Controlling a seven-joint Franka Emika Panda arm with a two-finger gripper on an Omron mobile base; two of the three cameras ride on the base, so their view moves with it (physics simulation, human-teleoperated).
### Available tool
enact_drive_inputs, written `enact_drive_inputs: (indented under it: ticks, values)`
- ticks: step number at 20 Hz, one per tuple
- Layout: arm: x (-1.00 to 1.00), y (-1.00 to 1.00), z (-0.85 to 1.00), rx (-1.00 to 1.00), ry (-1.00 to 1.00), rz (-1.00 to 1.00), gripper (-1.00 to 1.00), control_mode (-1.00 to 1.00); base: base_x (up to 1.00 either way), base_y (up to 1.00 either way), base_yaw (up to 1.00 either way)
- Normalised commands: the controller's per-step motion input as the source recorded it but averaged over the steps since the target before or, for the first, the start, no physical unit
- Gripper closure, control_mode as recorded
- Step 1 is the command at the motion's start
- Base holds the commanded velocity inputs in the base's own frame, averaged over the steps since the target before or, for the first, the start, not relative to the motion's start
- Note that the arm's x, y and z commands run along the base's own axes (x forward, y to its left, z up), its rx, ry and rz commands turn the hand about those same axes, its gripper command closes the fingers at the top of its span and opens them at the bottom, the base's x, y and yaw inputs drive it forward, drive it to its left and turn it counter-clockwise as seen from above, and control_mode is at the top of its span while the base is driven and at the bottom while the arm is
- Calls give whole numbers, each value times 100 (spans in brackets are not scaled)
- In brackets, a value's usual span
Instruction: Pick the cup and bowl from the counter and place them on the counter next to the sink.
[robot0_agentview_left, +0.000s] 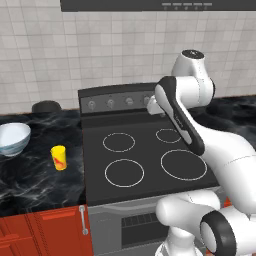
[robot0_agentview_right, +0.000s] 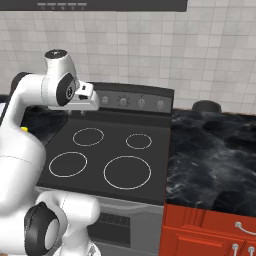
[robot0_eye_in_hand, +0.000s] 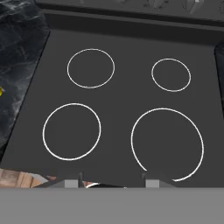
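The yellow cup (robot0_agentview_left: 59, 157) stands upright on the black marble counter (robot0_agentview_left: 30, 180) just left of the stove. Behind it, at the far left, sits the wide pale bowl (robot0_agentview_left: 12, 138) with its white inside showing. A sliver of the cup also appears at the left edge of the hand view (robot0_eye_in_hand: 1, 91) and behind the arm in the right base view (robot0_agentview_right: 24, 129). My gripper (robot0_eye_in_hand: 113, 180) hangs above the stovetop, pointing down at the burners, well right of both items. Its fingertips (robot0_eye_in_hand: 80, 178) stand apart with nothing between them. The sink is out of view.
The matte black stovetop (robot0_agentview_left: 145, 150) with white burner rings fills the middle, with a knob panel (robot0_agentview_left: 115, 102) behind it. A dark round object (robot0_agentview_left: 46, 106) sits by the wall on the left counter. More marble counter (robot0_agentview_right: 215, 160) lies right of the stove.
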Motion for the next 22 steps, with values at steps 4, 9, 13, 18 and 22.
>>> enact_drive_inputs:
  ticks: [4, 9, 13, 18, 22]
  values:
    - [0, 15, 0, 0, 0, 0, -100, -100, 0, 0, 0]
    - [0, 48, -14, 1, -4, 0, -100, -100, 0, 0, 0]
    - [0, 51, -20, 5, -1, 0, -100, -100, 0, 0, 0]
    - [0, 55, -15, 1, 0, 0, -100, -100, 0, 0, 0]
    - [0, 62, -7, 0, 0, 0, -100, -100, 0, 0, 0]
